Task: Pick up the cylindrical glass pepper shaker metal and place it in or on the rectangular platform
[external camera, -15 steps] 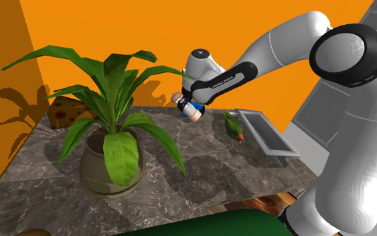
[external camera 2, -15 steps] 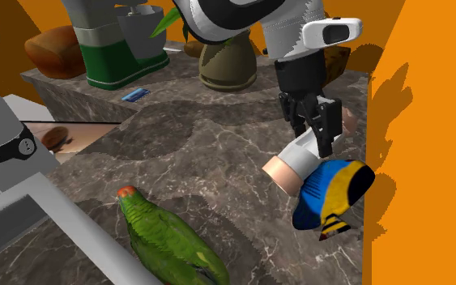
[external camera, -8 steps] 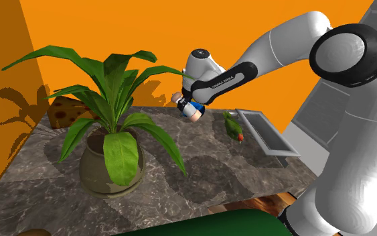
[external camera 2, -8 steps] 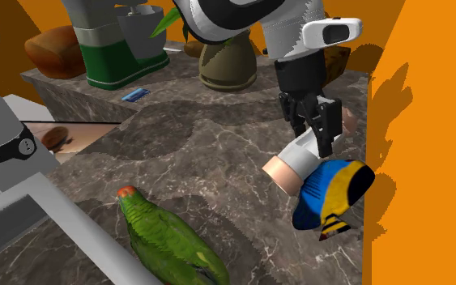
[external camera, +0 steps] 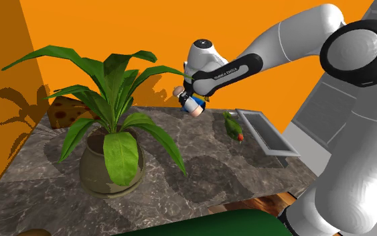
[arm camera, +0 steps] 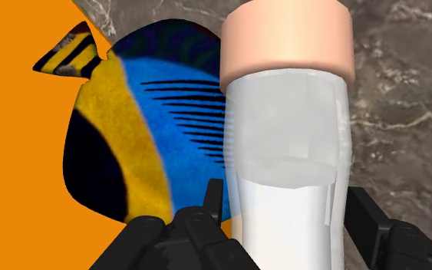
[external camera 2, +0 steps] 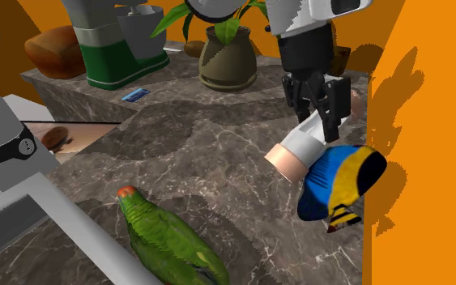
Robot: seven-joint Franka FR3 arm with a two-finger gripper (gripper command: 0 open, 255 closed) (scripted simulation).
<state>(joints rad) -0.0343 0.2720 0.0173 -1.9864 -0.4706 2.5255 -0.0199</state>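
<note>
The jaws are closed on the pepper shaker (arm camera: 287, 153) and press its clear body from both sides, near the end far from the pinkish cap. The grip sits on the plain round part, probably because the two sides give there a firm hold. The shaker (external camera 2: 303, 150) hangs tilted, with the cap pointing down and away from the hand. In the shoulder view it (external camera: 193, 107) appears in front of the orange wall (external camera: 113, 27), above the back edge of the marble surface (external camera: 200, 174), so I judge it is lifted and touches only the fish, which is lifted along with it.

Just beside the shaker is a blue and yellow fish (external camera 2: 335, 186), close to the wall. In the wrist view the fish (arm camera: 137, 130) is next to the glass, and they touch.

The grey platform (external camera: 264, 134) lies at the other end of the surface, well apart from the shaker. A green parrot (external camera 2: 169, 239) lies just beside the platform (external camera 2: 31, 214), between it and the shaker, so the way there should pass over the bird. The potted plant (external camera: 113, 121) stands on the other side and does not block this way.
</note>
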